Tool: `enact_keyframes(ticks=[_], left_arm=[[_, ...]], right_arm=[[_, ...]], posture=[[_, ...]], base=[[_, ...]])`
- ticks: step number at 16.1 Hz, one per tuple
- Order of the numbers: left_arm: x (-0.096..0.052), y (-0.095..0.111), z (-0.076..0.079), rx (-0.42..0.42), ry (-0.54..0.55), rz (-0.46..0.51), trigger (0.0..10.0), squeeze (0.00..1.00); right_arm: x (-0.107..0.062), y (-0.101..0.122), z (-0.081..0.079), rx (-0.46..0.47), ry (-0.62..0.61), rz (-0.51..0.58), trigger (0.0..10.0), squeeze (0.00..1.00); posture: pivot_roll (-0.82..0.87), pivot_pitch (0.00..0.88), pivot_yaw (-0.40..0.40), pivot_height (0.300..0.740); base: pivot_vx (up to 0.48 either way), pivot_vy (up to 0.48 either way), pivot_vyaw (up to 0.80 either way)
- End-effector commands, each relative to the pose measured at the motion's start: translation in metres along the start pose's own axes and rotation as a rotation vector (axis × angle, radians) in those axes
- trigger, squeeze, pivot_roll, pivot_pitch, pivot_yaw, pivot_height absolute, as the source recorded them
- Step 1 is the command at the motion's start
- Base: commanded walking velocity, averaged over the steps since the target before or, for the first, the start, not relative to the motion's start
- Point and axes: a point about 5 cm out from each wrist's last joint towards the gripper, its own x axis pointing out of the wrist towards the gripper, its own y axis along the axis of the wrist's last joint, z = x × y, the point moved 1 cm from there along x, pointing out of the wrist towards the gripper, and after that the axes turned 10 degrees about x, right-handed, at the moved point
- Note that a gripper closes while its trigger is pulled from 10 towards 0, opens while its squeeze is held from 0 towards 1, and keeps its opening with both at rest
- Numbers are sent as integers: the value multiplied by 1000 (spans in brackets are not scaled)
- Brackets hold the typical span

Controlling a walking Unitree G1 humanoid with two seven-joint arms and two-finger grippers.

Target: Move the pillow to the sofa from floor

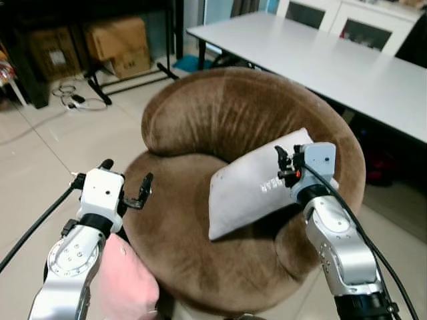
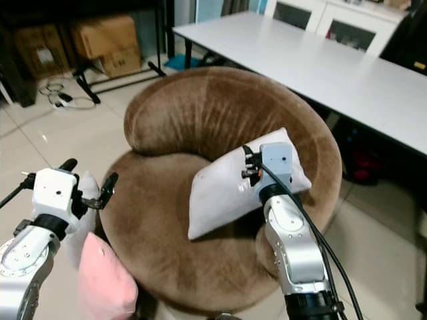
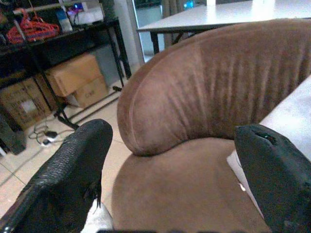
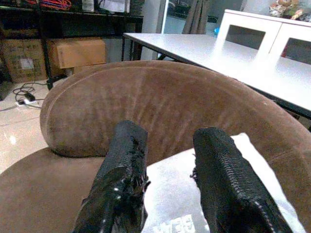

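A white pillow lies on the seat of a round brown sofa chair, leaning against its right-hand arm, with white lettering on its face; judged from this, the main move looks done, the pillow being off the tiled floor and resting on the cushion. The right pincer hovers over the pillow's upper end, its two black fingers set a narrow gap apart with nothing between them; whether the tips touch the fabric cannot be told. The left pincer hangs spread wide and empty beside the chair's left front edge, above the floor. A pink pillow sits low on the floor at the chair's left side, beside the left arm; a second pale cushion shows behind the left pincer in the right eye view; if these count, work is left. A long white worktop stands behind the chair; cardboard boxes and cables lie at the far left.
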Motion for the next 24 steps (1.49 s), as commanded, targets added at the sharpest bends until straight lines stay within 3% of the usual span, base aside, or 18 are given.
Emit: enact_keyframes(ticks=[1, 7, 9, 14, 24], left_arm=[[-2, -2, 1, 8, 5, -16, 10000, 0], [-4, -3, 1, 2, 27, -22, 10000, 0], [-4, -3, 1, 0, 32, -24, 10000, 0], [-4, -6, -3, -13, 95, -38, 10000, 0], [-6, -6, 0, 1, 98, -36, 10000, 0]], right_arm=[[-1, 2, 4, -10, -19, 12, 10000, 0], [-4, -6, 4, -18, -13, -44, 10000, 0], [-5, -7, 6, -82, -17, -53, 10000, 0], [-5, -5, 5, 3, 5, -55, 10000, 0], [-4, -14, 11, -55, -32, -123, 10000, 0]], posture=[[15, 0, -81, 740], [16, 0, -89, 740], [14, 0, -90, 740], [11, 0, -96, 740], [30, 0, -108, 740]], base=[[-266, 0, 0], [-274, 0, 0], [-277, 0, 0], [-54, 0, 0], [0, 366, 0]])
